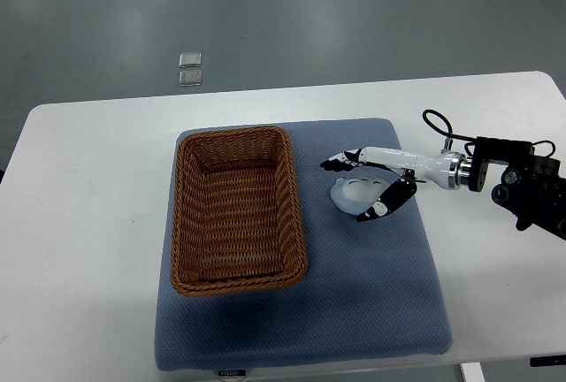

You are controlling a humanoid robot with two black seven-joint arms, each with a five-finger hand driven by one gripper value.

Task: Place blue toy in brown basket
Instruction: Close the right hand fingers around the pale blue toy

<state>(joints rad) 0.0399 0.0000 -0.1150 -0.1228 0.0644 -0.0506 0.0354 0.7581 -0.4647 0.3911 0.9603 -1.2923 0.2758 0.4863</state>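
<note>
A pale blue toy [354, 193] lies on the blue-grey mat [354, 294], just right of the brown wicker basket [237, 210]. The basket is rectangular and holds nothing. My right hand [345, 191] reaches in from the right and sits over the toy. Its black-tipped fingers [340, 163] are stretched along the toy's far side and the thumb [382, 205] lies along its near side. The hand is open around the toy, which still rests on the mat. The left arm is out of view.
The mat lies on a white table [88, 223]. The right forearm and its black wrist unit [522, 183] stretch over the table's right side. Two small clear objects [189, 69] lie on the grey floor beyond the table.
</note>
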